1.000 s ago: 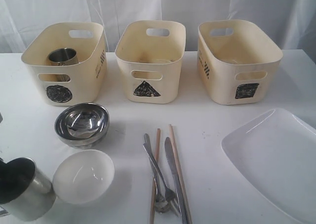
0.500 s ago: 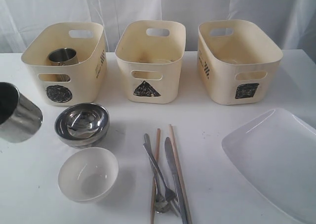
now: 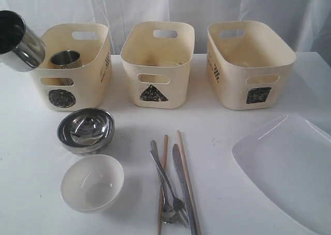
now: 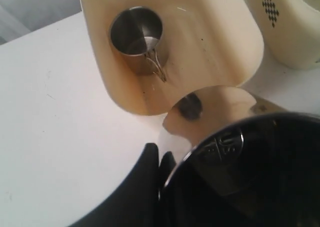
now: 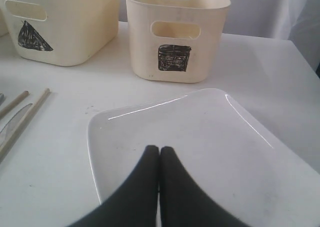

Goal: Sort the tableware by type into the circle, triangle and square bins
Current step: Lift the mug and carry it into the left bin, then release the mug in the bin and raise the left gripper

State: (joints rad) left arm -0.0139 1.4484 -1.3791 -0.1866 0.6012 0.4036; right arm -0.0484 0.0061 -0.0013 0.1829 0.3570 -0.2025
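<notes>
One shiny steel mug (image 3: 18, 41) is clamped in left jaws at the rim of the circle-marked cream bin (image 3: 89, 84), a second mug (image 3: 66, 59) inside; right jaws pressed together.

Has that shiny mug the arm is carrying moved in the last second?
Yes. The held steel mug rose from beside the white bowl to just left of the circle bin.

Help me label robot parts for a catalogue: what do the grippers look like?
Both the right gripper and the left gripper have plain matte black fingers, broad at the base and tapering to rounded tips. No cables, markings or arm links show in any view.
</notes>
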